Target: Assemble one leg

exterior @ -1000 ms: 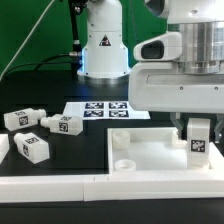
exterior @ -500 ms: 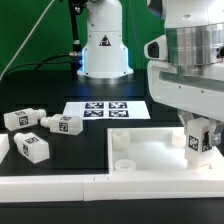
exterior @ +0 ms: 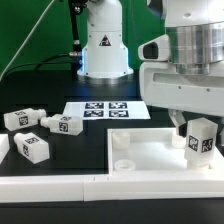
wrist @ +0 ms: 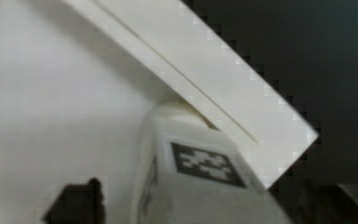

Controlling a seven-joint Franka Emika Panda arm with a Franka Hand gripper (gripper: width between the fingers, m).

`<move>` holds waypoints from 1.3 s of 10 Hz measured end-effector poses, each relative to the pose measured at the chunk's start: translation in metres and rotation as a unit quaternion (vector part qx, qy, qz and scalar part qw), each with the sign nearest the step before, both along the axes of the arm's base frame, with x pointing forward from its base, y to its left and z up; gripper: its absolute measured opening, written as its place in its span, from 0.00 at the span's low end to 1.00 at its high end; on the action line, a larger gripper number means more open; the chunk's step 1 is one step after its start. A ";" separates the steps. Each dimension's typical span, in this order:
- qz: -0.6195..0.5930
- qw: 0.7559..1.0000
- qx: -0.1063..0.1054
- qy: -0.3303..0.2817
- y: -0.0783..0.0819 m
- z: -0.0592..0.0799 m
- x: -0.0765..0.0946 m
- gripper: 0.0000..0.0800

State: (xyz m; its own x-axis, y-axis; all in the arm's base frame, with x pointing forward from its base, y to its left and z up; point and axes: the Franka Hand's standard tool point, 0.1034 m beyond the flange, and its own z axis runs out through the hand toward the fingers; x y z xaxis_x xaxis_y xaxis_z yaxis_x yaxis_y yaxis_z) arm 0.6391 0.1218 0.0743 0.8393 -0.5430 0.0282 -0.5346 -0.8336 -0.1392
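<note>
The leg (exterior: pixel 200 140) stands upright on the white tray part (exterior: pixel 150 152), at that part's end toward the exterior view's right and close to its near rim. Its black-and-white tag faces the exterior camera. The end effector (exterior: pixel 198 128) hangs directly over the leg, with a finger coming down on either side of it.

In the wrist view the leg (wrist: pixel 202 160) sits midway between the 2 dark fingertips (wrist: pixel 83 200). A strip of background shows on both sides, so the end effector (wrist: pixel 211 200) is spread apart and straddles the leg without pressing it. The tray part's raised rim (wrist: pixel 194 70) runs just beside the leg, leaving little room on that side. Toward the tray part's middle, its flat floor is bare.

Off the tray part's end at the exterior view's left, 3 spare legs (exterior: pixel 32 147) lie on the black table (exterior: pixel 80 150), well apart from the end effector. The marker board (exterior: pixel 105 108) lies flat on the table beyond the tray part's far rim. Black table shows between the board and the rim.
</note>
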 end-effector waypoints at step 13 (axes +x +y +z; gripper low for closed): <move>0.340 0.938 -0.059 -0.026 -0.006 -0.004 0.002 0.36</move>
